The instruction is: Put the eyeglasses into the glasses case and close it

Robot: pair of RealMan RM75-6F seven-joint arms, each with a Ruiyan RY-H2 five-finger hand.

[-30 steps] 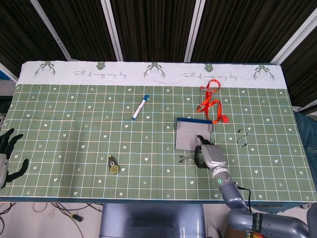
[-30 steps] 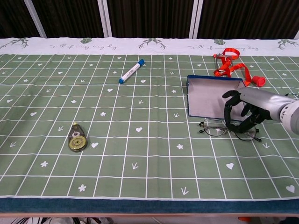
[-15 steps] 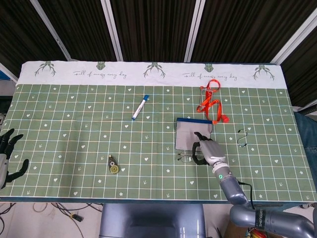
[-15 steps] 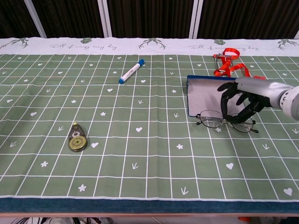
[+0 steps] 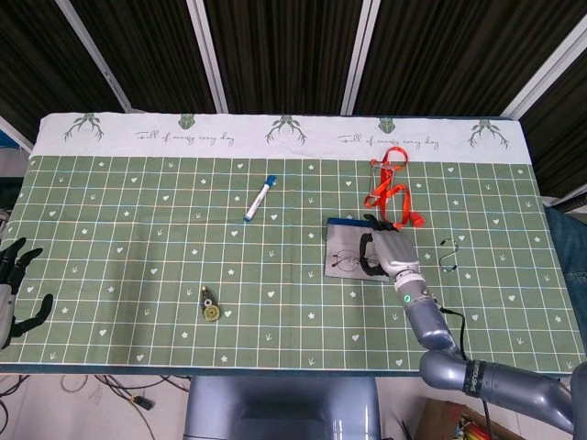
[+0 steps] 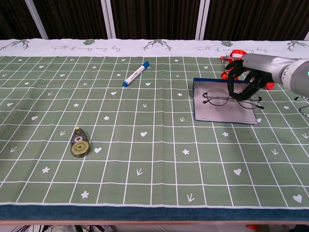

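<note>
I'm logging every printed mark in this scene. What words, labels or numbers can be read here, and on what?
"Full of energy every day": cursive script on the tablecloth's white border, printed twice.
Marker pen: no label legible.
Correction tape dispenser: markings too small to read.
Glasses case: no text visible.

right hand: a second ago it gripped the eyeglasses on the tablecloth just in front of the glasses case; now the right hand (image 6: 247, 82) has lifted and moved toward the tablecloth's far edge, over the case, fingers curled around the frame
eyeglasses: carried from the cloth at the case's near edge to over the grey inside of the glasses case (image 6: 223, 107); the eyeglasses (image 6: 227, 99) now show against that grey panel, lenses toward the left side
right arm: forearm stretched further over the tablecloth from the near right corner
</note>
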